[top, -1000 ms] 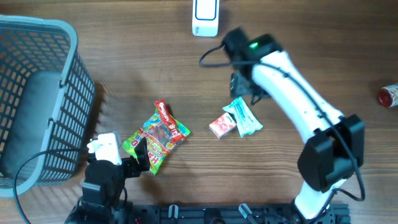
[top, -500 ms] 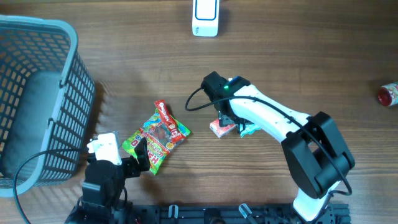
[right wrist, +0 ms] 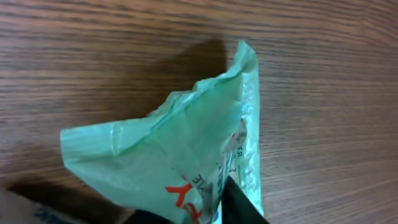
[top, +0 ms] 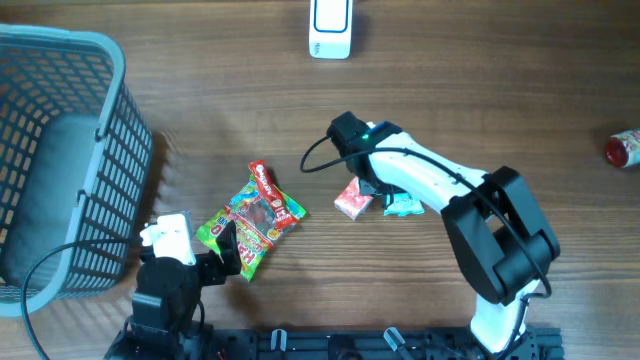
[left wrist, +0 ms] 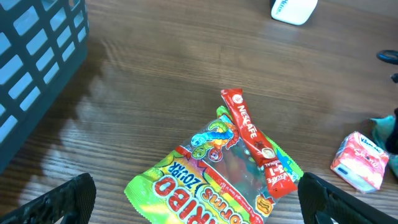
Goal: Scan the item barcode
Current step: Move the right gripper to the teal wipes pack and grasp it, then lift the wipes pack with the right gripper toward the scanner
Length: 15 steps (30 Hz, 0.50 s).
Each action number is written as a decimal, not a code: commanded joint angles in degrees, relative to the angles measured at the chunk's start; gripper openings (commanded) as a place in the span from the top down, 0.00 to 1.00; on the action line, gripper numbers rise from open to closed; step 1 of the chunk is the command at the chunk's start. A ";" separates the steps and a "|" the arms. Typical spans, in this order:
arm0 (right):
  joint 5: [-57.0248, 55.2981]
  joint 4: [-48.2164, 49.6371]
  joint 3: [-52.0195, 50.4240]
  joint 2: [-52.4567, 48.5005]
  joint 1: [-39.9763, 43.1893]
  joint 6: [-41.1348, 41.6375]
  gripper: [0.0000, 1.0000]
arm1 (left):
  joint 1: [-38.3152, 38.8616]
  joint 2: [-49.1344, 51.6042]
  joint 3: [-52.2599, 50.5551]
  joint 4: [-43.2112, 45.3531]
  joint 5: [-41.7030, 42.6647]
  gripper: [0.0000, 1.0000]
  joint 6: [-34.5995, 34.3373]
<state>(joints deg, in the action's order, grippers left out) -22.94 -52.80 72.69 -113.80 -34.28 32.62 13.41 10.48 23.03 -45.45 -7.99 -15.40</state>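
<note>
Wooden table (top: pixel 200 100) fills every view, its brown grain running left to right.

Nearest the robot, the left gripper (left wrist: pixel 199 204) hangs well above the table with its fingers spread wide and nothing between them. Just ahead of it lies a bright bag of gummy sweets (left wrist: pixel 211 180), with a red coffee stick (left wrist: pixel 255 140) lying across its top corner.

Further out, a small pink packet (top: pixel 352 200) sits beside a green packet (right wrist: pixel 186 143). This is where things have changed. A second ago the right gripper (top: pixel 378 190) stood wide open, behind the two packets. It has now dropped onto the green packet and pinched shut on it. In the right wrist view the wrapper is bunched and tented upward, one dark finger (right wrist: pixel 239 208) pressed at its lower edge. The item to scan therefore looks gripped, but it has not yet been lifted clear of the table.

On the left stands a blue-grey plastic basket (top: pixel 130 170); no goods show inside, only its grey floor.

Farthest away, a white box (top: pixel 330 25), probably the scanner, sits at the table's back edge, well apart from the green packet.
</note>
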 commanded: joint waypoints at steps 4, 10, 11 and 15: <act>16.41 -3.37 1.16 -2.58 3.69 -2.21 0.96 | -0.31 -0.46 -0.55 0.13 0.68 0.00 -0.28; 57.40 -14.58 14.56 -0.15 6.03 -26.08 0.96 | -0.31 -0.46 -0.55 0.13 0.68 0.00 -0.28; 63.08 -17.09 16.24 0.17 6.34 -29.62 0.96 | -0.31 -0.46 -0.55 0.13 0.68 0.00 -0.28; 76.35 -27.19 20.87 1.33 6.84 -35.71 0.96 | -0.31 -0.46 -0.55 0.13 0.68 0.00 -0.28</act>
<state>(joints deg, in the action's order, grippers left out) 30.63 -77.14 90.17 -113.86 -27.86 8.45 13.43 10.50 23.03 -45.41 -7.99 -15.40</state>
